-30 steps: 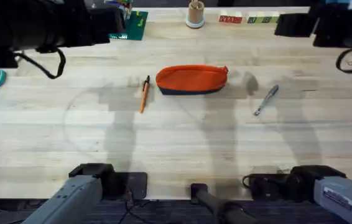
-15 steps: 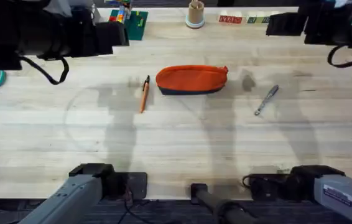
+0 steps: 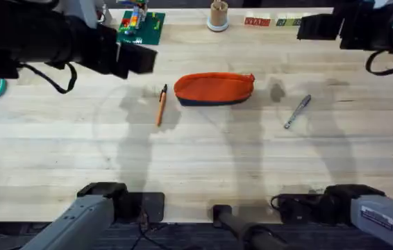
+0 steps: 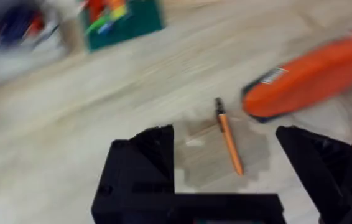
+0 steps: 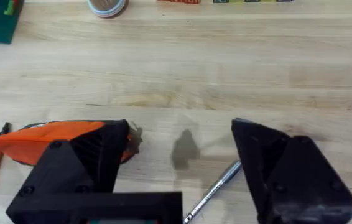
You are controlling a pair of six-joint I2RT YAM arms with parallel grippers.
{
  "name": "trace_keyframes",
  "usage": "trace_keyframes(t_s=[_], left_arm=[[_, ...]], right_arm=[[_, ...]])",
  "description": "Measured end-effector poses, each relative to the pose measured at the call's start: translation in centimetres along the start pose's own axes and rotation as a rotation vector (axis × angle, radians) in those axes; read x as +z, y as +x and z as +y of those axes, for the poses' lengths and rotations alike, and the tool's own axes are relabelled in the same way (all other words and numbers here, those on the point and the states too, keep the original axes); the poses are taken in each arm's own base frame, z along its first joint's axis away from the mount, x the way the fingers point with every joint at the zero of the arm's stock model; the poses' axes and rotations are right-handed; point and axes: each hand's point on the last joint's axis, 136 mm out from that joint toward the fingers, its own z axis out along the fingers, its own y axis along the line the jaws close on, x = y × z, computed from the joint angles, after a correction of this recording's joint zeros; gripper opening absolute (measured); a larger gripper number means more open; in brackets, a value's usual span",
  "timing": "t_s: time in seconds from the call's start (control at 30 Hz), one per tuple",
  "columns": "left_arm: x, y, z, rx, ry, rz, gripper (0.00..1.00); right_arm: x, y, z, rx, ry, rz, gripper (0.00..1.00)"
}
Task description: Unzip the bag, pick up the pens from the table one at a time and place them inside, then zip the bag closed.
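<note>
while both grippers gape aloft, the bag (image 3: pixel 214 89) seems zipped.

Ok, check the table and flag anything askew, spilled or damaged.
Nothing stands out. The bag lies flat and looks zipped shut, the orange pen beside one end, the silver pen off the other end, both whole and apart from it. Both grippers, left and right, are open and empty.
</note>
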Motion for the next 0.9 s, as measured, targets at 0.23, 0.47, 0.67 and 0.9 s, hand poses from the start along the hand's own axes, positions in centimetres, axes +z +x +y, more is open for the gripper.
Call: trace_keyframes(t_s=[0.23, 0.47, 0.67, 0.9], left_arm=[[-0.4, -1.4, -3.7, 0.242, 0.207, -0.105, 0.99], [0.4, -1.9, -5.1, 0.314, 0.344, -0.158, 0.991], [1.4, -2.0, -4.4, 0.267, 0.476, -0.214, 0.992], [2.9, -2.1, -4.4, 0.219, 0.638, -0.282, 0.991]], right_arm=[[0.0, 0.0, 0.0, 0.0, 0.0, 0.0, 0.996], [0.0, 0.0, 0.0, 0.0, 0.0, 0.0, 0.997], [0.0, 0.0, 0.0, 0.0, 0.0, 0.0, 0.996], [0.0, 0.0, 0.0, 0.0, 0.0, 0.001, 0.996]])
